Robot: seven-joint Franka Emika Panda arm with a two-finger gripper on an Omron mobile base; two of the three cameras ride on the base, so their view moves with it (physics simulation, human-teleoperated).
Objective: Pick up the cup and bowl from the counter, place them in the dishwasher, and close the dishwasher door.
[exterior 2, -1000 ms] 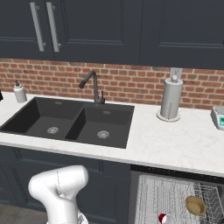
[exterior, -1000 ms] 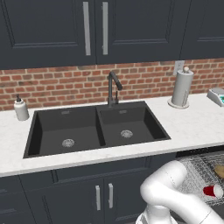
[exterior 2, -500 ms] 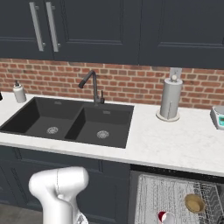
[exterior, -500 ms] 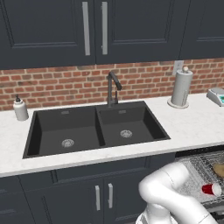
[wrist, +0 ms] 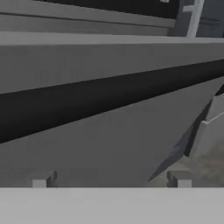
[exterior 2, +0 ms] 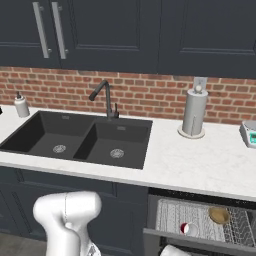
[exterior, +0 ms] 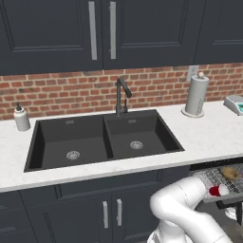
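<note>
Counter first: you've got the long white speckled stone counter [exterior: 209, 137] running under the red brick wall, with the black double-basin sink [exterior: 102, 140] set into it and a dark curved faucet [exterior: 121, 95] behind the right basin. Dark cabinets with vertical silver handles [exterior: 102, 28] hang above.

Below the counter's right end, the dark charcoal dishwasher [exterior 2: 200, 225] stands open with its silvery wire-mesh rack [exterior 2: 175, 215] pulled out. Both task items sit in that rack: the tan-brown round bowl [exterior 2: 219, 215] toward the back right, and the small bright-red cup [exterior 2: 188, 229] lying on its side near the front, pale rim showing, apart from the bowl. You can spot the same cup in the left base view too.

On the counter, a white paper-towel roll on a stand [exterior 2: 194, 113] sits right of the sink, a grey-and-teal device [exterior 2: 249, 134] is at the far right edge, and a small white soap bottle [exterior: 21, 117] stands left of the sink.

The gripper [wrist: 111, 179] is spread wide with nothing between its two small grey fingertips [wrist: 178, 178], pointed close at a flat dark grey panel [wrist: 109, 144] you can't really identify from this close.
</note>
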